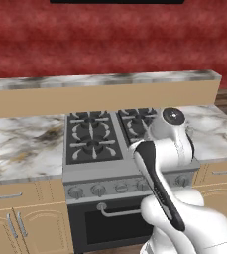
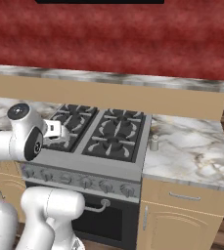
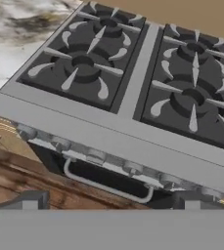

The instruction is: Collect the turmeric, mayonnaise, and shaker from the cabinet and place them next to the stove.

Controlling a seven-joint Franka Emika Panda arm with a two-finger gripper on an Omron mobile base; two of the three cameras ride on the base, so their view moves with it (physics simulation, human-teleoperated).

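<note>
Gripper (image 3: 111, 201) wide open, holding nothing, hovering above stove (image 3: 133, 88) front edge (knobs and oven handle below). Shaker (image 2: 154, 142) upright on marble counter (image 2: 196, 146), just beside stove's right edge. Arm (image 1: 159, 183) folded in front of oven.

stove (image 2: 103, 134) between counters | shaker (image 2: 154, 142) on right counter (image 2: 196, 146), just beside stove

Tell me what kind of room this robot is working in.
A kitchen, by the look of it: a black four-burner stove with knobs and an oven door, marble counter on tan drawer fronts, and a small shaker beside the burners.
</note>
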